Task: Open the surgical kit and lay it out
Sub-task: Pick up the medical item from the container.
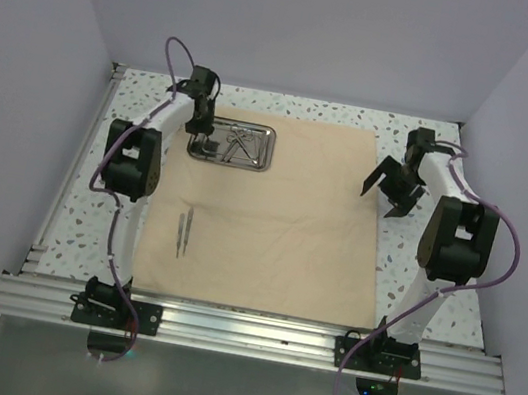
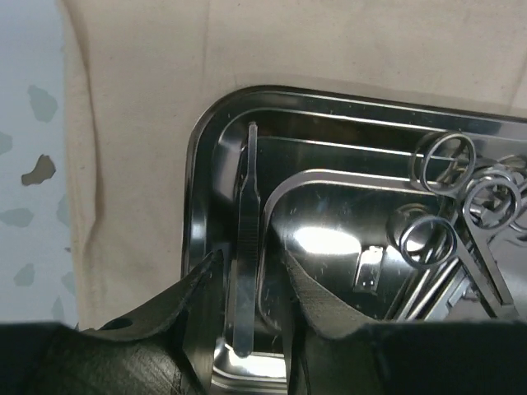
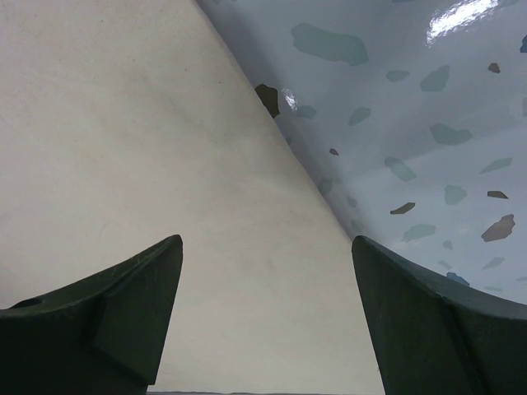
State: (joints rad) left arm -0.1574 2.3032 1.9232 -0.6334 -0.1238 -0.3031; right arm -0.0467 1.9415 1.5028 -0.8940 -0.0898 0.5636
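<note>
The beige cloth wrap lies spread flat on the table. The steel tray sits at its far left and holds scissors and forceps and a thin scalpel handle. My left gripper reaches down into the tray's left end. In the left wrist view its jaws stand narrowly open on either side of the scalpel handle, with small gaps showing. Two slender instruments lie side by side on the cloth at the near left. My right gripper is wide open and empty above the cloth's right edge.
The speckled tabletop shows beyond the cloth's right edge and along the left edge. Lilac walls close in the left, right and far sides. An aluminium rail runs along the near edge.
</note>
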